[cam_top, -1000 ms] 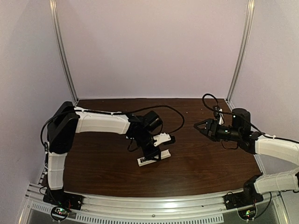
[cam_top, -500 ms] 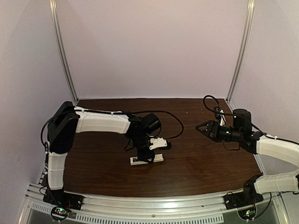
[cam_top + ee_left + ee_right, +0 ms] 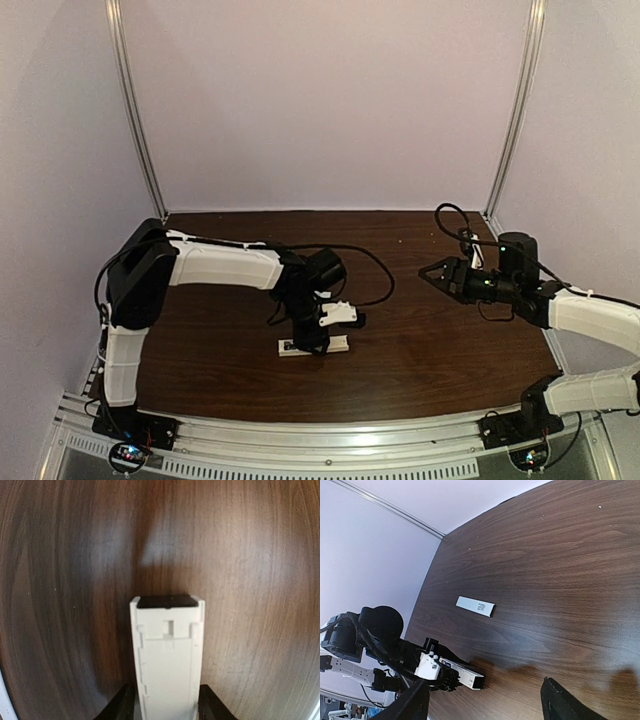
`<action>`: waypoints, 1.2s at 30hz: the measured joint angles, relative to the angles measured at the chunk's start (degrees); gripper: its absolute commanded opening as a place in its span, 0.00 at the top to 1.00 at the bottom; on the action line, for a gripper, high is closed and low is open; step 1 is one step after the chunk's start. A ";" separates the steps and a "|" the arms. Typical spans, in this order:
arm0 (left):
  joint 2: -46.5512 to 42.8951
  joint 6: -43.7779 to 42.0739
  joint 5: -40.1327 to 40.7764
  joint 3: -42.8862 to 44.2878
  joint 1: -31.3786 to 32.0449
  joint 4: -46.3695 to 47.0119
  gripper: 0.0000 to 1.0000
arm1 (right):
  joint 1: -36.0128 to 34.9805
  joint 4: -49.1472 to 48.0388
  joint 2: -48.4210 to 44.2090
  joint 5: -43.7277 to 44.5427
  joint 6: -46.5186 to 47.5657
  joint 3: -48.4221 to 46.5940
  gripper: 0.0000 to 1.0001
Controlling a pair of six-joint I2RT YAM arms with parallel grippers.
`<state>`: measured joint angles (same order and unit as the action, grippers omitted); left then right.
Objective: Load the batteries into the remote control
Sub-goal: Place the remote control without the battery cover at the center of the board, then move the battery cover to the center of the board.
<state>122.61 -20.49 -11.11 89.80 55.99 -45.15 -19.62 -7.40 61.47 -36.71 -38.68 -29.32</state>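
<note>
The remote control [image 3: 313, 346] is a white bar lying flat on the dark wood table, left of centre. In the left wrist view the remote control [image 3: 168, 660] shows a pale recessed back and a dark far end. My left gripper [image 3: 312, 338] stands over it, one finger on each side, slightly apart from its edges, so it is open. The black fingertips [image 3: 119, 706] show at the bottom of that view. My right gripper [image 3: 428, 272] hovers open and empty at the right, and its wrist view shows the remote control [image 3: 464, 672]. The batteries are out of view.
A thin flat white strip [image 3: 475, 606] lies on the table beyond the remote. A black cable [image 3: 372, 262] loops behind the left wrist. An aluminium rail [image 3: 330, 440] runs along the near edge, and frame posts [image 3: 140, 130] stand at the back corners.
The left gripper lowered the tilted remote flat onto the table, shifted it slightly left, and its jaws widened off it. The right arm lowered a little, then stayed still.
</note>
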 measured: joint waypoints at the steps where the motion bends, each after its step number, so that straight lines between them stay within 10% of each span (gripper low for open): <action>1: 0.00 -0.15 0.17 0.11 0.04 -0.07 0.45 | 0.09 -0.02 0.15 -0.04 -0.02 -0.20 0.22; 11: -0.09 -3.65 -2.16 2.91 -0.72 -1.42 0.20 | 0.52 -0.07 0.31 -0.63 0.00 -0.44 0.22; 36: 8.00 -19.54 -6.60 18.51 -14.82 0.87 0.28 | 1.57 -2.93 2.40 -3.32 -0.35 -0.44 0.22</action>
<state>130.61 -40.03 -17.72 108.31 41.17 -44.27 -18.04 -10.33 63.88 -40.03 -39.03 -29.76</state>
